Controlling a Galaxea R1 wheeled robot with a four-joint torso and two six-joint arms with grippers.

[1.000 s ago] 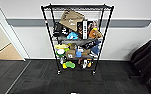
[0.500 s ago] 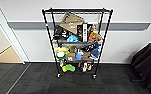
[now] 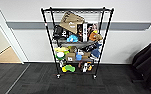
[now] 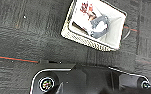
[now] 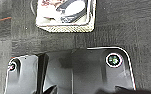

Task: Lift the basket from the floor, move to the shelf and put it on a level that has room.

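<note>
Basket (image 4: 94, 25): you have one, sitting on the dark carpet floor (image 4: 23, 37), with cloth items inside, apart from both arms.
Shelf (image 3: 76, 41): one black wire rack ahead of you by the wall; lower tiers crowded.
Top level (image 3: 77, 10): a cardboard box (image 3: 71, 21) leans just beneath it.
Pincers: you cannot tell either one's opening.

A basket (image 4: 94, 26) with white lining is seen standing on the grey carpet floor (image 4: 23, 37), set at an angle. Inside it, a grey-and-white item (image 4: 99, 25) and something with red markings (image 4: 87, 8) are laid. A thin red line (image 4: 13, 58) is marked across the carpet.
</note>
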